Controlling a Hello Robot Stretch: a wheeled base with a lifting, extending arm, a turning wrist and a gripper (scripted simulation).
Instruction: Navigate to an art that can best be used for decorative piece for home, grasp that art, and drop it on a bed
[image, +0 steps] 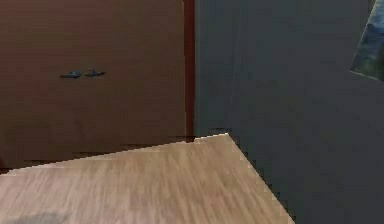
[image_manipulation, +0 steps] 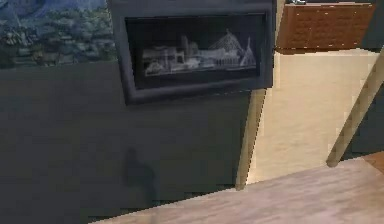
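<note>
A landscape painting (image_manipulation: 50, 32) with mountains and greenery hangs on the dark grey wall at the arm side view's upper left. Its edge shows again as a sliver of painting (image: 370, 45) at the forward view's right edge. Beside it on the same wall hangs a dark-framed picture (image_manipulation: 195, 50) with a pale drawing of buildings.
A brown door (image: 90, 75) with two dark lever handles (image: 82, 73) stands ahead at the forward view's left. Wood floor (image: 140, 185) runs to a dark grey wall (image: 290, 100). A pale doorway (image_manipulation: 305, 115) opens at the arm side view's right, with a reddish-brown cabinet beyond it.
</note>
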